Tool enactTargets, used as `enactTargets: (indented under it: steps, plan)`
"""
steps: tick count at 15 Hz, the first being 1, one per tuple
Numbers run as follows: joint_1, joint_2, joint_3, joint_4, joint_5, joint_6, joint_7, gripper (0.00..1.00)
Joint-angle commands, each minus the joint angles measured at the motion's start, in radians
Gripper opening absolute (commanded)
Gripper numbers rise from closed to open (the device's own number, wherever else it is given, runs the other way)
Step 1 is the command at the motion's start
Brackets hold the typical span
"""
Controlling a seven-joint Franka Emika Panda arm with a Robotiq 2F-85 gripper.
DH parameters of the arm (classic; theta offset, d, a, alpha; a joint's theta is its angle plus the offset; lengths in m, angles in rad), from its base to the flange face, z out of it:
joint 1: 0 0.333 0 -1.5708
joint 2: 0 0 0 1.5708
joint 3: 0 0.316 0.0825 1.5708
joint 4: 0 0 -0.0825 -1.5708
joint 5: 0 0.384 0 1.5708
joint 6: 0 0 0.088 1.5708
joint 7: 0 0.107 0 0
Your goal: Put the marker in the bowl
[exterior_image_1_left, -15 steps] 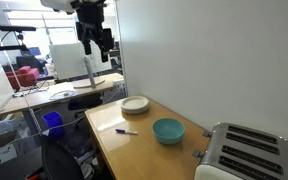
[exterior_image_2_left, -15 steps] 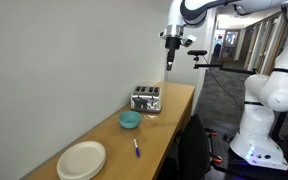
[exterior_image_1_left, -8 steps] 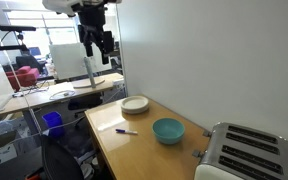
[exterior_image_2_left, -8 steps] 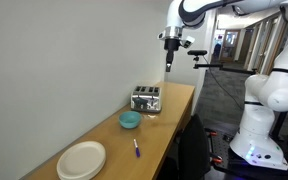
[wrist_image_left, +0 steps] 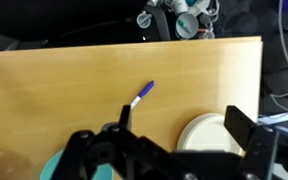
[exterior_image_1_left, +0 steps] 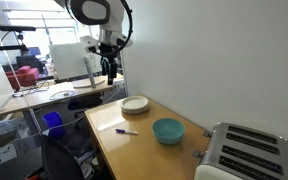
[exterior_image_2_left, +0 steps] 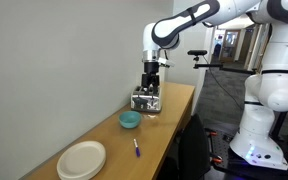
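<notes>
A: Claw state?
B: Black robot claw (exterior_image_1_left: pixel 110 72) sits upper-middle of the frame, fingers (wrist_image_left: pixel 239 125) spread wide, holding nothing.
A: Marker?
B: Thin dark-purple marker (exterior_image_1_left: pixel 126 131) lies flat on the wooden desk (exterior_image_1_left: pixel 134 153), mid-frame, apart from the glossy teal round bowl (exterior_image_1_left: pixel 168 131) to its right.

bright even daylight; blurry, soft wrist view
</notes>
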Motion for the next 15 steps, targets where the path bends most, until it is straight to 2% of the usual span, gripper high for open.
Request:
enactTargets:
  steps: [1,4,6,11,15]
  plan:
    - [-0.008,0.106,0.028,0.045,-0.049,0.157,0.194,1.00]
    - [0.004,0.198,0.023,0.041,-0.112,0.232,0.304,1.00]
    - [0.017,0.250,0.025,0.039,-0.116,0.235,0.348,1.00]
    - [0.060,0.395,0.046,0.091,-0.055,0.323,0.433,1.00]
    - [0.107,0.523,0.028,0.168,-0.057,0.440,0.546,1.00]
